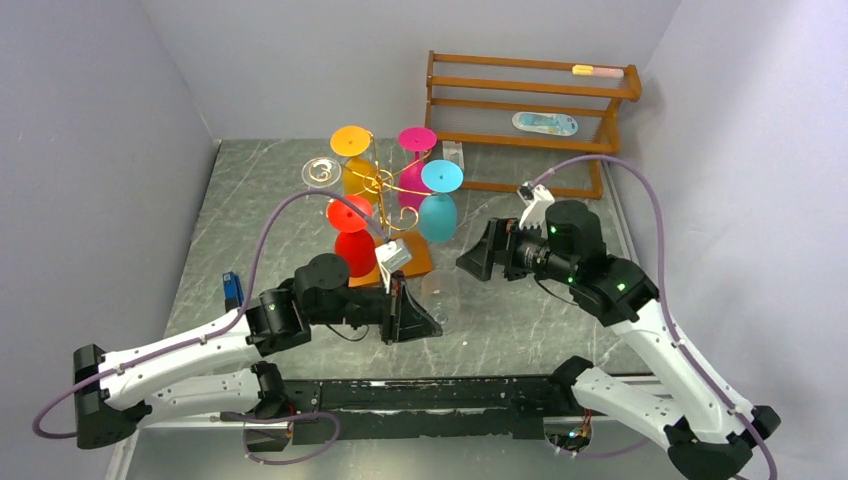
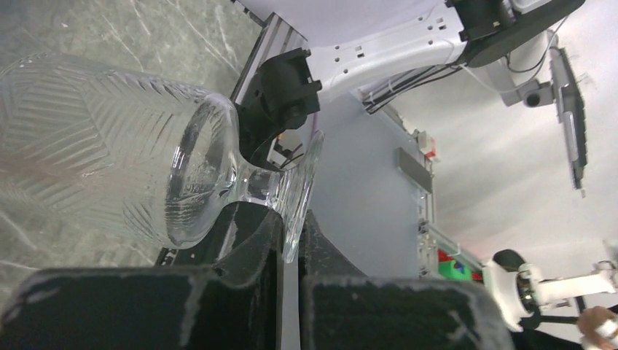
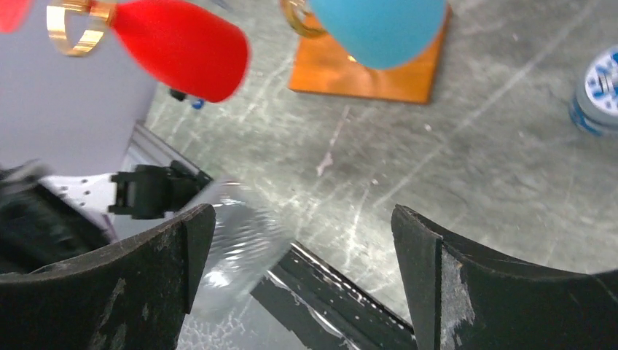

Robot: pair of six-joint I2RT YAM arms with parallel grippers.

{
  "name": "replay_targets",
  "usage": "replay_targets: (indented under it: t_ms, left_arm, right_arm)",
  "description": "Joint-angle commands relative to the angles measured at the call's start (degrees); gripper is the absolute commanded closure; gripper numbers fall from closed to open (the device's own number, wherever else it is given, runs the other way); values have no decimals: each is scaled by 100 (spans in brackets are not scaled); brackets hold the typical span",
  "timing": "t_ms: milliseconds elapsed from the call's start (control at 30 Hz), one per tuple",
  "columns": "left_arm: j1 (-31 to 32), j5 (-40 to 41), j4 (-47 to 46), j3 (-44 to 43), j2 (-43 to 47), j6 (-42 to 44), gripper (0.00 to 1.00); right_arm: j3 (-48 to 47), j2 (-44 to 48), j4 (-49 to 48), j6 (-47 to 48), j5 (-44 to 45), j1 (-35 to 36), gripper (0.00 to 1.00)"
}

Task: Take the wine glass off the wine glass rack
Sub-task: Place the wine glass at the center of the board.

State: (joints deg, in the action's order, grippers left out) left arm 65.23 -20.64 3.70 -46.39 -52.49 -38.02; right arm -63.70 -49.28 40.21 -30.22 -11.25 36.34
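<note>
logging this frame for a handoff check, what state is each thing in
left pincer, shut on the clear wine glass's foot
clear wine glass, off the rack, held by its foot
right pincer, open, empty
wine glass rack, upright
coloured glasses, hanging upside down on the rack

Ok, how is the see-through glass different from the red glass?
The clear glass is see-through with cut lines; the red glass is solid colour. The clear glass is off the wine glass rack, pinched by its foot in the left gripper; the red glass hangs on the rack, bowl down. Both are wine glasses.
</note>
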Motion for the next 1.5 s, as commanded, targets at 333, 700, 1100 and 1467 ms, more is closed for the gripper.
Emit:
replay_targets:
  t_ms: [333,700,1100,1467]
  left_arm:
    - [51,-736,-273,431,483,2028,95]
    - [51,-1292,-855,824,739,3066,95]
    - [51,-1472,-779,629,735,3664,95]
    - [55,-1585,-917,616,707,3697,95]
  right_arm:
    - [1776,356,-2709,-1063,-5038,-2409,5]
    - [2163,211,-3326,-1100,-5985,-2405,8]
    - [1776,-17,-3893,-1649,-6433,-1586,14]
    - [1751,-207,-4180,-1814,-6352,-434,40]
